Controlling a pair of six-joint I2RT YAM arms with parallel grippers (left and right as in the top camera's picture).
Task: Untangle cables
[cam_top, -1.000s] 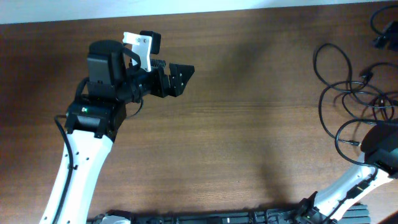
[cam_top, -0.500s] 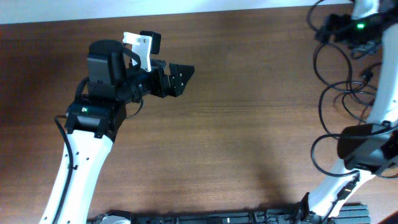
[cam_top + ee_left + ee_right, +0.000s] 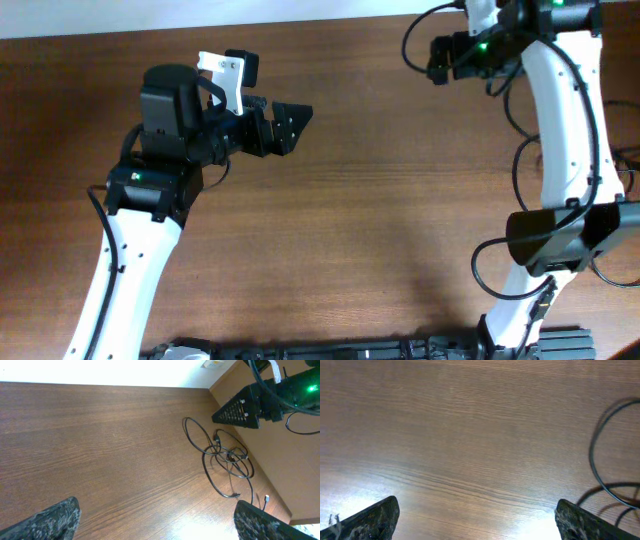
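Cables (image 3: 226,455) lie tangled near the spread right end effector (image 3: 438,58), not touching it.

Left pincer (image 3: 293,122) and right pincer (image 3: 438,58) both gape wide on raised arms.

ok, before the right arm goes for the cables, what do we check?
1. Left gripper open and empty: ok.
2. Right gripper open and empty: ok.
3. Cables in view, lying on the table: ok.
4. Loops separated: not ok, several cross each other.
5. Right gripper centred over them: not ok, its camera catches them only at the frame's edge.
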